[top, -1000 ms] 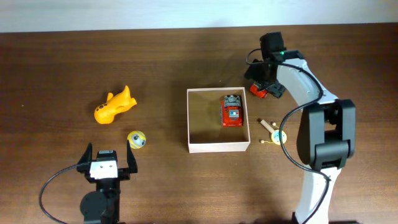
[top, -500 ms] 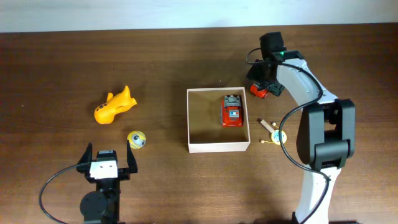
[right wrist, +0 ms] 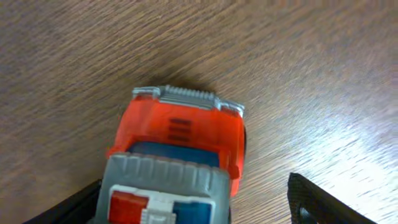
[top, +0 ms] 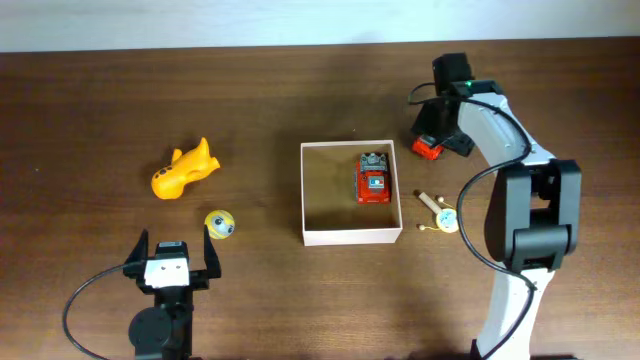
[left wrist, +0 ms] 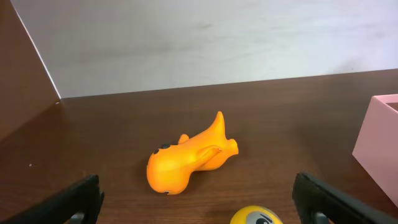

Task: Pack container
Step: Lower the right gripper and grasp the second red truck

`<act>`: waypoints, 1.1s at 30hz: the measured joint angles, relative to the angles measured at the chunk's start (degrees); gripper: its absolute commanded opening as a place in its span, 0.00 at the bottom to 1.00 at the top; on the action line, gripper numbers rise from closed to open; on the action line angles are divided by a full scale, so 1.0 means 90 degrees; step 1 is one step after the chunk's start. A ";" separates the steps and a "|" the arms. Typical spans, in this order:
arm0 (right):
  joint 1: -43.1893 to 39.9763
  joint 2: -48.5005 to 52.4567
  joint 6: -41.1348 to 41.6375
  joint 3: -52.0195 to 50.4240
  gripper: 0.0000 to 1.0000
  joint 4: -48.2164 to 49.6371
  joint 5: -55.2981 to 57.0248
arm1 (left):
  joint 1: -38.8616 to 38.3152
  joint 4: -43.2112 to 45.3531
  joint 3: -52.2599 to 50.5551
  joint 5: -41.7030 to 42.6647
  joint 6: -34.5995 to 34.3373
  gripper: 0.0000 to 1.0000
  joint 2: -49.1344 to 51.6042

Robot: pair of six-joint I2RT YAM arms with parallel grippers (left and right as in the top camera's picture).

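Note:
The container [top: 310,205], a square white-walled box with a tan floor, sits mid-table and holds a red toy truck [top: 374,178]. A second red truck [top: 427,151] lies on the table to its upper right, under my right gripper [top: 438,138]. In the right wrist view this truck [right wrist: 180,140] lies between the open jaws of my right gripper [right wrist: 189,202]; it rests against the left finger and a gap shows at the right finger [right wrist: 323,202]. My left gripper [top: 172,262] stands wide open near the front edge, empty. An orange toy [left wrist: 189,158] and a yellow ball [left wrist: 256,216] lie ahead of it.
The orange toy [top: 183,170] and yellow ball [top: 220,224] lie on the left side of the table. A small toy with wooden sticks [top: 440,213] lies just right of the container. The container's pink-looking wall [left wrist: 379,140] shows at the right edge of the left wrist view.
My right gripper has shifted to the right, and the red truck under it has moved right with it. The left arm and the other toys have not moved.

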 measured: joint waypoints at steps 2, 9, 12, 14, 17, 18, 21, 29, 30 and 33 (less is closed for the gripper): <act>-0.0017 0.0000 -0.0316 0.0000 0.81 0.0000 0.0012 | 0.0000 0.0000 0.0000 0.0000 0.0000 0.99 0.0000; -0.0017 0.0000 -0.1234 0.0000 0.81 -0.0073 0.0022 | 0.0000 0.0000 0.0002 0.0000 0.0000 0.99 0.0000; -0.0017 0.0000 -0.1263 0.0000 0.81 -0.0070 -0.0010 | 0.0000 0.0000 0.0000 0.0000 0.0000 0.99 0.0002; -0.0017 0.0000 -0.1209 0.0000 0.81 -0.0034 -0.0109 | 0.0000 0.0000 0.0000 0.0000 0.0000 0.99 0.0000; -0.0017 0.0000 -0.1158 0.0000 0.81 0.0172 -0.0359 | 0.0000 0.0000 0.0000 0.0000 0.0000 0.99 0.0000; -0.0017 0.0000 -0.1168 0.0000 0.81 0.0202 -0.0403 | 0.0000 0.0000 0.0000 0.0000 0.0000 0.99 0.0002; -0.0017 0.0000 -0.1207 0.0000 0.79 0.0216 -0.0510 | 0.0000 0.0000 0.0002 0.0000 0.0000 0.99 0.0002; -0.0017 0.0000 -0.0865 -0.0002 0.75 0.0177 -0.0556 | 0.0000 0.0000 0.0000 0.0000 0.0000 0.99 0.0002; -0.0017 0.0000 -0.0794 -0.0002 0.75 0.0180 -0.0556 | 0.0000 0.0000 0.0000 0.0000 0.0000 0.99 0.0000; -0.0017 0.0000 -0.0653 -0.0002 0.74 0.0180 -0.0559 | 0.0000 0.0000 0.0000 0.0000 0.0000 0.99 0.0000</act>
